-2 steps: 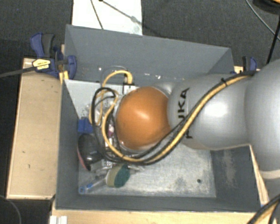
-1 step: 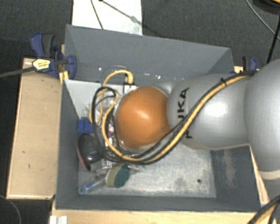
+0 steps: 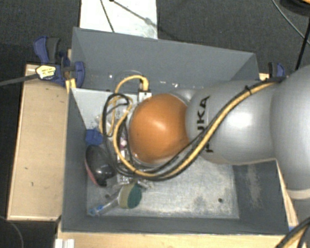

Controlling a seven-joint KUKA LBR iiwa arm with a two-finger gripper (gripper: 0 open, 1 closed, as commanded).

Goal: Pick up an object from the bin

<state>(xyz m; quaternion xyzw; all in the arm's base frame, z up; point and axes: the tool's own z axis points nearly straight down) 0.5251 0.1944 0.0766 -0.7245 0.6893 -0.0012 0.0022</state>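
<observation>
Dark oval object (image 3: 97, 163), black with a reddish rim, lies on the floor of the grey metal bin (image 3: 166, 57) near its left wall. It is just beside the lower left edge of the robot's orange wrist cover (image 3: 157, 127). Above it, against the same wall, sits a small blue piece (image 3: 93, 137). Below and to its right lies a round dark green piece (image 3: 134, 198), touching a pale olive one (image 3: 122, 198). A tiny blue scrap (image 3: 97, 210) rests near the front left corner. The silver arm (image 3: 241, 123) reaches in from the right, with black and yellow cables (image 3: 140, 171) looping around the cover. The jaws are hidden beneath the cover, so it cannot be told whether they are spread or pressed together.
</observation>
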